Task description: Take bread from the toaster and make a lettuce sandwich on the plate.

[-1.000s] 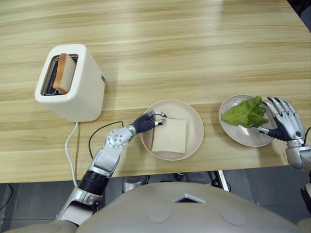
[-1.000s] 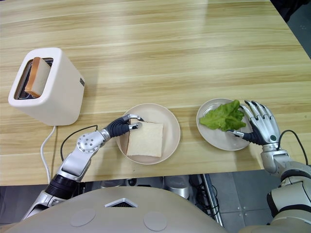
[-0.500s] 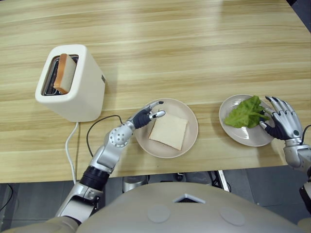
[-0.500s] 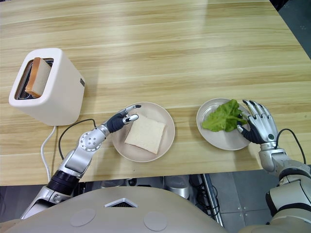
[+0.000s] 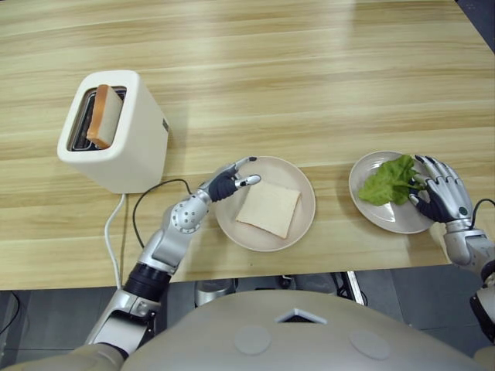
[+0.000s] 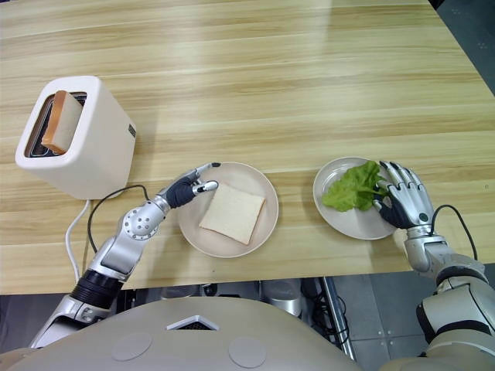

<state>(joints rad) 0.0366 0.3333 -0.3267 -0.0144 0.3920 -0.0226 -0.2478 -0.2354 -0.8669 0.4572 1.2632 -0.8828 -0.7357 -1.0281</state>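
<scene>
Pale wooden tabletop (image 5: 309, 77) runs under everything. At far left the toaster (image 5: 131, 143) stands with an upright slice (image 5: 103, 116) in its slot, its long edge running away from me. My left hand (image 5: 228, 179) hovers at the plate's left rim, fingers stretched out and holding nothing. The upright slice lies up and to its left, so that hand is the nearer one for it.

On the plate (image 5: 290, 174) a flat slice (image 5: 268, 210) lies bare, with no lettuce yet. Well to the right, the lettuce (image 5: 390, 182) sits on a small dish (image 5: 383, 220). My right hand (image 5: 439, 199) rests at the dish's right edge with fingers still open against the leaf's right side, which I judge to be not yet a grasp.

The coming move turns on this: the flat slice lies straight left of that hand, across a gap of tabletop.

Right eye view gives me more of the wrist behind the right hand. Left eye view gives me more tabletop left of the toaster.
</scene>
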